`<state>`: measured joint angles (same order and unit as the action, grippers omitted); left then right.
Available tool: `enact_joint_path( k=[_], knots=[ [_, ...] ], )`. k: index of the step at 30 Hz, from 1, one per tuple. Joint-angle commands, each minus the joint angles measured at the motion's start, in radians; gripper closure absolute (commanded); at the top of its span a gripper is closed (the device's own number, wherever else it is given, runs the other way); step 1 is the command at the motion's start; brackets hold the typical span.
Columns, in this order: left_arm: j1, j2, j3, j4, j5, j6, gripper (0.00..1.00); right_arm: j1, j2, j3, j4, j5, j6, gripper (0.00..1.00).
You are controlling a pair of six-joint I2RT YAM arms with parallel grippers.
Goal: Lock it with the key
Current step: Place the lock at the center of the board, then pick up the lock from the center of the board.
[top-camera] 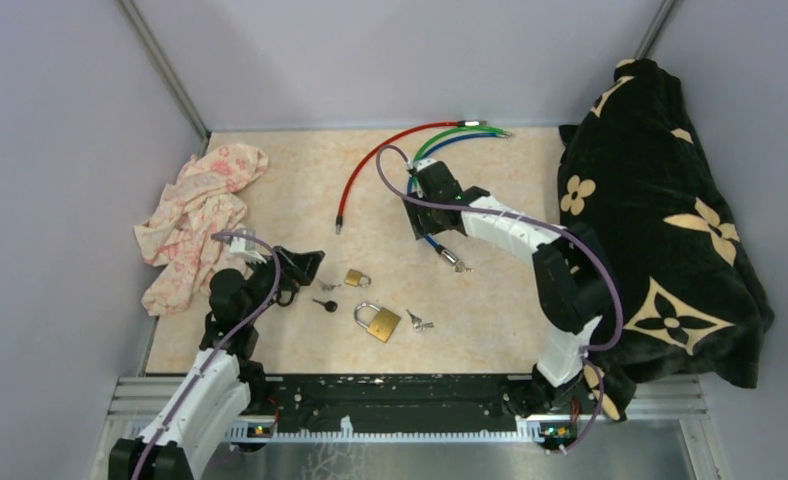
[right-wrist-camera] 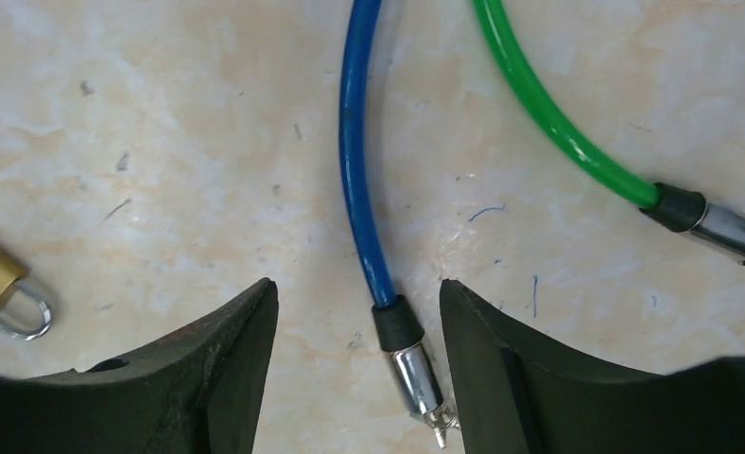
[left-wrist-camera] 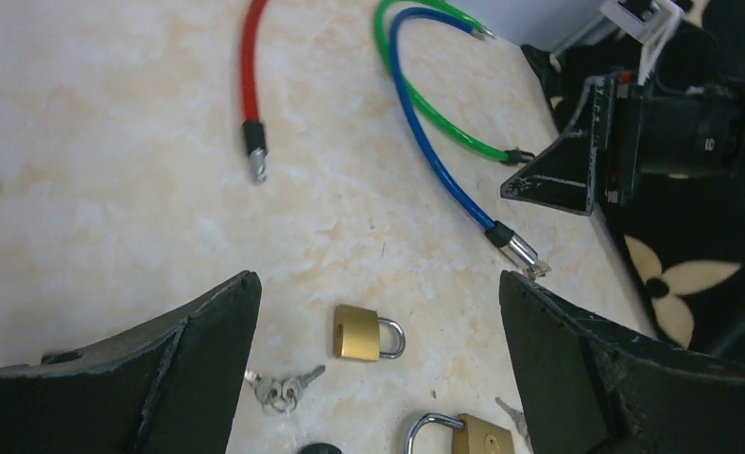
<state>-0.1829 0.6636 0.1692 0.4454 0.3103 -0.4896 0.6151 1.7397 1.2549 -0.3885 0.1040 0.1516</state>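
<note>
Right now your left claw (left-wrist-camera: pixel 376 284) is released, its two fingers (left-wrist-camera: pixel 199 350) spread wide above the counter (top-camera: pixel 270 190) and gripping nothing. Its wrist camera shows the small padlock (left-wrist-camera: pixel 364 333) lying just ahead, inside the gap between the fingers. A bunch of keys (left-wrist-camera: pixel 279 388) sits close to the left finger. At the bottom edge of that view you catch the top of the big padlock (left-wrist-camera: pixel 473 437), with another bunch of keys just beside it, near the right finger. Only the overhead view gives you the black-headed key (top-camera: pixel 325 305) whole, lying between the left claw and the big padlock. The wrist camera clips it to a sliver.

Your right claw (right-wrist-camera: pixel 359 288) is released too. Its own camera shows the blue cable (right-wrist-camera: pixel 355 170) running down between the fingers. The cable's black collar and metal tip sit in the gap and touch neither side. The green cable (right-wrist-camera: pixel 548 113) passes beyond the right finger, and the small padlock peeks in at the far left edge. Overhead, the arm hides most of this. The red cable (top-camera: pixel 365 170) shows overhead and from the left wrist, never from the right. The pink cloth (top-camera: pixel 195 220), out past the left claw, appears overhead only.
</note>
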Motion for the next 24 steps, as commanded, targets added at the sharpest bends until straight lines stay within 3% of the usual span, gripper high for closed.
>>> enact_joint_path(
  k=[1, 11, 19, 21, 24],
  knots=[
    [0.063, -0.069, -0.074, -0.04, -0.088, -0.301, 0.01, 0.0, 0.099, 0.133, -0.096, 0.115, -0.074, 0.37],
    [0.089, -0.103, -0.092, -0.005, -0.154, -0.25, 0.01, -0.003, 0.285, 0.296, -0.1, 0.011, -0.106, 0.4],
    [0.091, -0.086, -0.096, 0.008, -0.145, -0.248, 0.01, -0.005, 0.366, 0.303, -0.097, -0.021, -0.107, 0.49],
    [0.091, -0.078, -0.097, 0.009, -0.143, -0.249, 0.01, -0.005, 0.362, 0.303, -0.1, -0.031, -0.113, 0.58],
    [0.091, -0.063, -0.097, 0.011, -0.141, -0.249, 0.01, -0.005, 0.34, 0.294, -0.091, -0.053, -0.116, 0.86]
  ],
)
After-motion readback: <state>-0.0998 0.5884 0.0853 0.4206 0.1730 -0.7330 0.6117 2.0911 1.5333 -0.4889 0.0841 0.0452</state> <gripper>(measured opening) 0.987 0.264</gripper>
